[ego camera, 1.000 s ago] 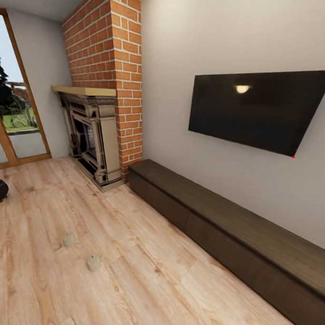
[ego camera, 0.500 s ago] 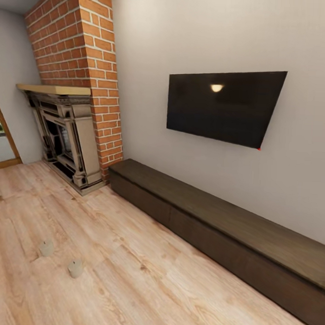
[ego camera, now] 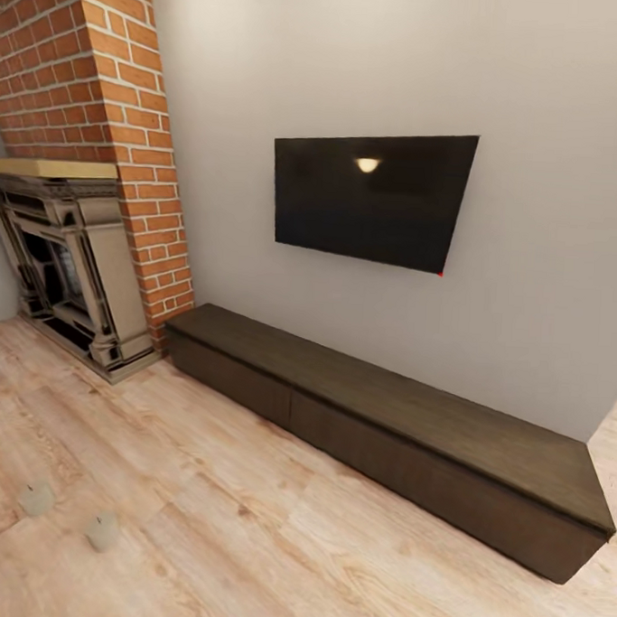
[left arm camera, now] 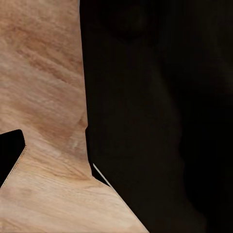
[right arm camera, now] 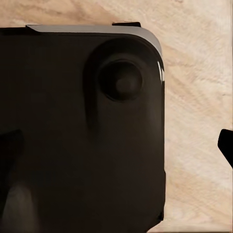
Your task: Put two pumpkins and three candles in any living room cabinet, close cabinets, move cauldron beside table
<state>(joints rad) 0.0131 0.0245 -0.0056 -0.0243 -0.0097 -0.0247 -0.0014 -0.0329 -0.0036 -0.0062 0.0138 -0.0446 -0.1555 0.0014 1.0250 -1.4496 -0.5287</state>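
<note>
The head camera has swung right: the cauldron has left the picture, and the whole closed cabinet (ego camera: 384,421) now lies along the wall under the television (ego camera: 369,196). Two candles (ego camera: 102,531) stand on the floor (ego camera: 269,542), well apart from it, path unobstructed. Brick fireplace (ego camera: 71,269) beside; fingers' state I cannot tell

You've got pale wood-plank floor (ego camera: 270,524) with obvious grain and a slight sheen, and the cabinet (ego camera: 384,421) is dark brown wood, matt, grain showing on the flat top. The two candles (ego camera: 102,531) look like dull waxy cream, the chimney (ego camera: 94,89) is rough red brick over a pale wooden mantel (ego camera: 53,168). The TV (ego camera: 368,199) screen's glossy black, catching a lamp reflection, on a smooth matt wall (ego camera: 530,221).
</note>
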